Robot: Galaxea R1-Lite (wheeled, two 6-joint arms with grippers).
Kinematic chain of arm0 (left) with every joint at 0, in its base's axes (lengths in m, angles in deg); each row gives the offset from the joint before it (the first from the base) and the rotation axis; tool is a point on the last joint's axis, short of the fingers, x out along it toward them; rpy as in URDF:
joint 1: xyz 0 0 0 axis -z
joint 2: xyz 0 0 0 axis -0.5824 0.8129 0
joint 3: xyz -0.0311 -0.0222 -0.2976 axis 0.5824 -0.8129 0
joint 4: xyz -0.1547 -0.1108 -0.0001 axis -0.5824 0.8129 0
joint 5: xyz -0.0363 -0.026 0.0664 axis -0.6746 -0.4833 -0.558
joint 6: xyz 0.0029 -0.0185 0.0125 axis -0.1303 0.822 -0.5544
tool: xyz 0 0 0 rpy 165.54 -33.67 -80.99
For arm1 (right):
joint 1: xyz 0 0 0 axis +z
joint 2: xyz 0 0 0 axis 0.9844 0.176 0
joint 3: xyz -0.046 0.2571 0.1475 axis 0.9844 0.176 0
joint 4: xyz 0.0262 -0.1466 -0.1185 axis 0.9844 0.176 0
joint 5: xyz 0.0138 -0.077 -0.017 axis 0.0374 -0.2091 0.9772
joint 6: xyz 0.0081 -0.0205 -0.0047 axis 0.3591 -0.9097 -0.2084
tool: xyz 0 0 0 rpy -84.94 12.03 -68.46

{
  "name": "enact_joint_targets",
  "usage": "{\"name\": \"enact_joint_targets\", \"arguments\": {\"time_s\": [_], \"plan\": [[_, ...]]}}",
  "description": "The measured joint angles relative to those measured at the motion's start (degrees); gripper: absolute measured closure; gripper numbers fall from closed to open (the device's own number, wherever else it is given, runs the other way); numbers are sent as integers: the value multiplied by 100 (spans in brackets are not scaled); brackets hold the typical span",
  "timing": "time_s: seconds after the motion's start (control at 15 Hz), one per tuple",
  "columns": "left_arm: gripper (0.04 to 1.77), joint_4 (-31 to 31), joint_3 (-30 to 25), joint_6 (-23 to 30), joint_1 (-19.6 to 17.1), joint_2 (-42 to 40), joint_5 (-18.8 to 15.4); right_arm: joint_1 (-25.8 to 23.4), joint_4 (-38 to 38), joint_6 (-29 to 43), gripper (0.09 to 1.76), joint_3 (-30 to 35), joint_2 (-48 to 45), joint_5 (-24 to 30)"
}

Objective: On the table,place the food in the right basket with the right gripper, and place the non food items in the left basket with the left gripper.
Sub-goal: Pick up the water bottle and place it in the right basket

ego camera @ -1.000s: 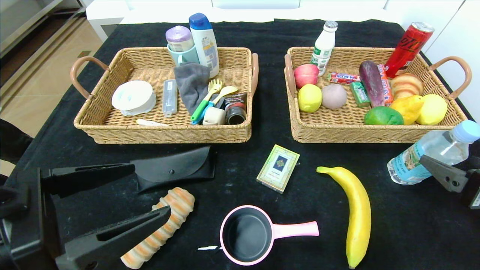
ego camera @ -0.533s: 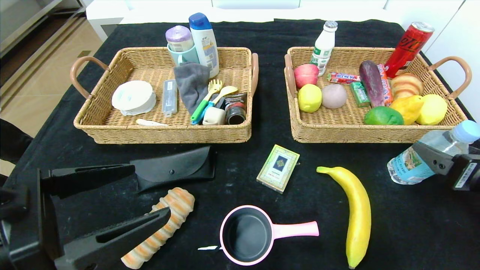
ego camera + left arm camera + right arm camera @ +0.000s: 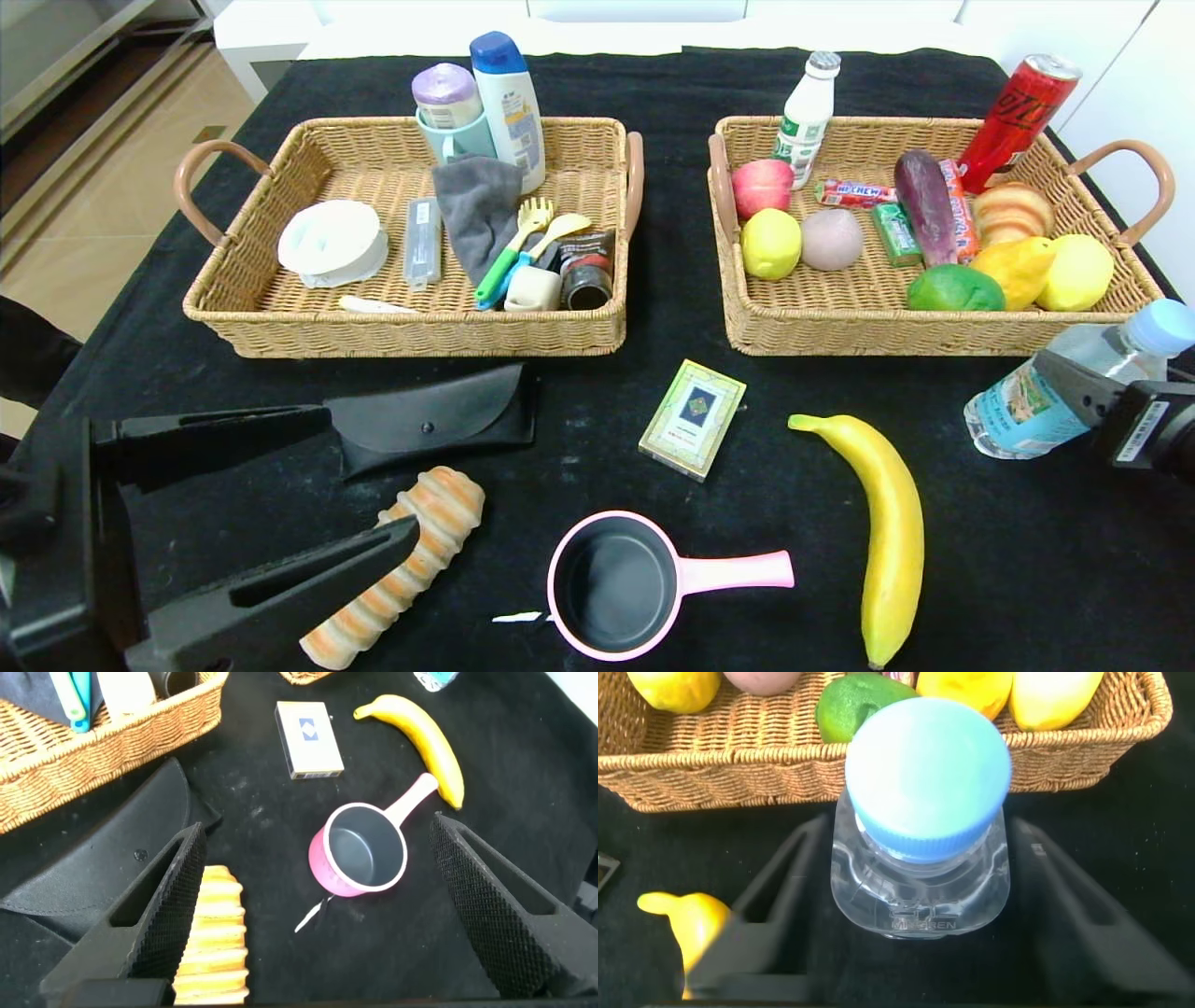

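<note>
Bottle (image 3: 1074, 383): clear, pale-blue cap and label, standing upright on the black desk (image 3: 597, 467) at the right edge, just in front of the right basket (image 3: 934, 327). Cap points up.

Right tool (image 3: 920, 915) is at the bottle. The right wrist view looks straight down the cap, with one finger on each side of the body, close to the plastic. Can't tell whether the fingers are touching it or have a grip. Bottle rests on the cloth.

Left tool (image 3: 364, 485): wide open, holding nothing, high over the near-left desk. One finger lies beside the black case (image 3: 434, 420), the other over the roll (image 3: 397, 569).

Rest of the desk:
- Roll: ridged, orange and cream stripes, near left.
- Case: flat, snap button, just in front of the left basket (image 3: 401, 327).
- Card box (image 3: 692, 418): green and cream, centre, between case and banana (image 3: 882, 532).
- Pan (image 3: 616, 583): pink, dark inside, handle pointing toward the banana.
- Banana: long, yellow, between pan and bottle, well apart from the right tool.
</note>
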Motion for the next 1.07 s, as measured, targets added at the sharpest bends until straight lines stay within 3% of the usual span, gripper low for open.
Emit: {"name": "enact_joint_targets", "arguments": {"time_s": [0.13, 0.2, 1.07], "plan": [[9, 4, -9, -10, 0, -4, -6, 2, -7, -9, 78, 2, 11, 6], [9, 11, -11, -10, 0, -4, -6, 2, -11, -15, 81, 4, 18, 9], [9, 9, -15, -32, 0, -4, -6, 112, 50, -100, 82, 4, -50, 72]]}}
